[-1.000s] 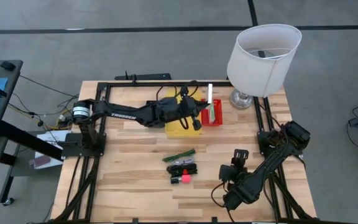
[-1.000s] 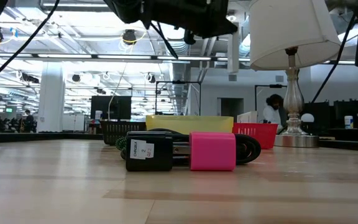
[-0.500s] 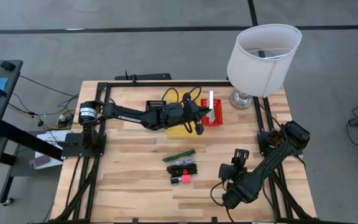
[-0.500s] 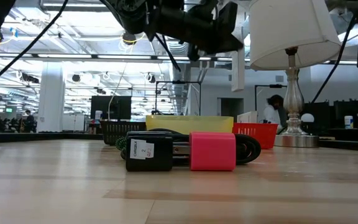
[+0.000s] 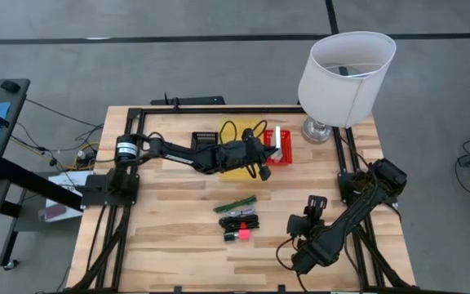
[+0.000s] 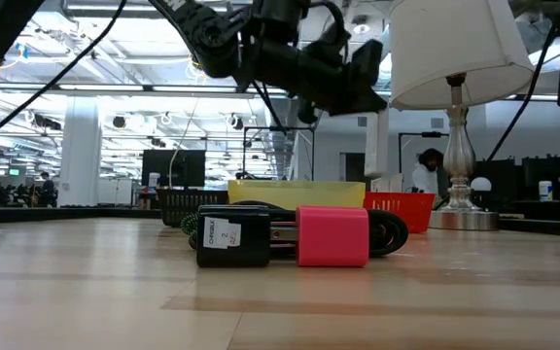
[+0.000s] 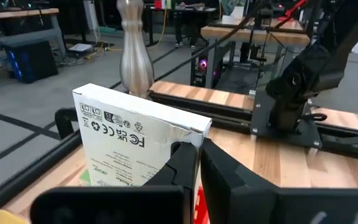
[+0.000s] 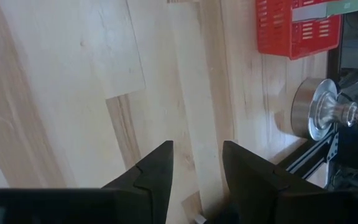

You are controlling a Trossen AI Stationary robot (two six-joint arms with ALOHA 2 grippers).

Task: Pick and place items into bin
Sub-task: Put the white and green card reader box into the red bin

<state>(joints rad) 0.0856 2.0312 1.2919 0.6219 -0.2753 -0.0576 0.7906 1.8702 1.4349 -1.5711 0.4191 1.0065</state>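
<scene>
My left gripper (image 5: 265, 152) (image 7: 199, 147) is shut on the flat white labelled packet (image 7: 135, 140) (image 6: 383, 146), which hangs over the red basket (image 5: 281, 155) (image 6: 397, 210). A green-striped packet (image 8: 344, 5) lies inside that basket. The thin green stick (image 5: 237, 203), the black clips and cord (image 5: 239, 220) (image 6: 236, 236) and the pink-red block (image 5: 241, 234) (image 6: 332, 236) lie on the table's middle. My right gripper (image 5: 312, 202) (image 8: 197, 152) waits open above bare wood near the table's right near corner. My left gripper pinches the white packet's thin side edge near an upper corner (image 7: 188, 132) between its two fingers. The packet stands on edge, upright, lifted clear, with its lower end (image 6: 383, 180) just above the red basket's rim.
A yellow tray (image 5: 233, 163) (image 6: 295, 192) sits beside the red basket, with a black basket (image 5: 204, 140) to its left. A lamp with a white shade (image 5: 348, 65) and metal foot (image 8: 319, 112) stands at the far right corner. A person shows in the room behind.
My left gripper has moved down and slightly toward the table's right over the red basket, still shut on the white packet. The packet has come down from well above the basket to just over its rim.
</scene>
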